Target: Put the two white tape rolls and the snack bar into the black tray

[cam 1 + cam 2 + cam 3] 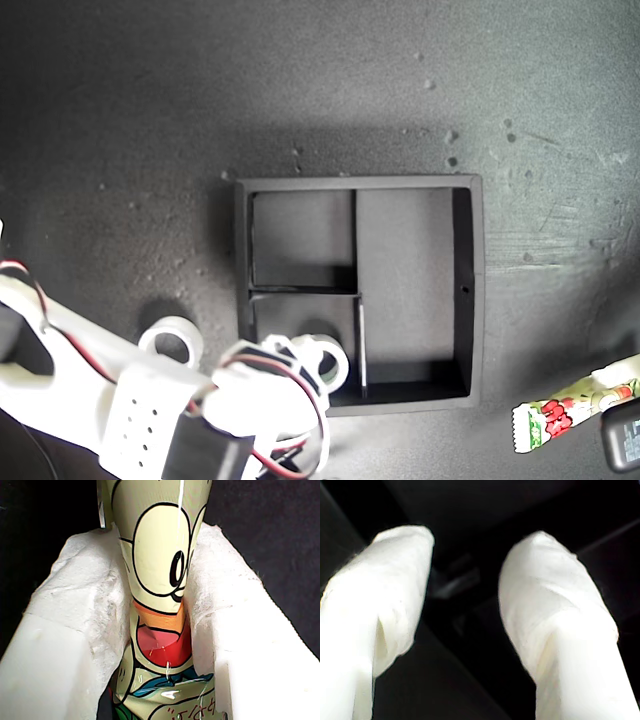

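Note:
The black tray sits mid-table, its far compartments and long compartment bare. One white tape roll lies on the table off the tray's near corner at the exterior view's left. A second white tape roll rests in the tray's small near compartment, partly hidden behind my second gripper. That gripper is open over dark tray walls, with nothing between its fingers. The snack bar lies at the exterior view's lower right. My first gripper is shut on the snack bar, its white padded fingers pressing both sides.
The second arm's white body, with red and black wires, crosses the exterior view's lower left corner. The dark table stretches beyond the tray's far side.

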Tool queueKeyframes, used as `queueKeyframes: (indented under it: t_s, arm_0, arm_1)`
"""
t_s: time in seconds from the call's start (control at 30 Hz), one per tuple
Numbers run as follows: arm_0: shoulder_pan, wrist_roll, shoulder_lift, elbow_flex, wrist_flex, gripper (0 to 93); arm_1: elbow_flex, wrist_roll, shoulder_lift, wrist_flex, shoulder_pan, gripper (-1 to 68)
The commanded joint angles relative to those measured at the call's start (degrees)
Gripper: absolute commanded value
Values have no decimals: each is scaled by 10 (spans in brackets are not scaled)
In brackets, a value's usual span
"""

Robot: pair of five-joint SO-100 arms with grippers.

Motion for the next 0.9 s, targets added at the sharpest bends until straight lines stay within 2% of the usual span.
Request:
queueKeyframes:
  t_s: [0.0, 0.1, 0.2, 0.33, 0.53, 0.7, 0.8, 0.87]
  arm_0:
    - [-15, 20, 126, 45, 11, 100]
    - [-29, 11, 236, 140, 11, 95]
    - [-37, -33, 352, 261, 11, 79]
    - [-23, -124, 475, 417, 11, 75]
    - [62, -222, 550, 569, 10, 80]
    - [155, -289, 570, 659, -19, 100]
    - [199, -308, 566, 699, -56, 105]
    - [214, -308, 565, 731, -94, 106]
  arm_1:
    - [-68, -398, 1, 45, 35, -4]
    - [-113, -445, 1, 88, 91, -4]
    - [-133, -283, 12, 135, 160, -4]
    - [-122, -32, 15, 132, 177, -2]
    - [-28, 146, 18, 42, 179, 0]
    - [-26, 247, 11, 67, 185, -1]
    - [-41, 229, 10, 89, 203, -2]
    - [-71, 117, 10, 100, 238, -3]
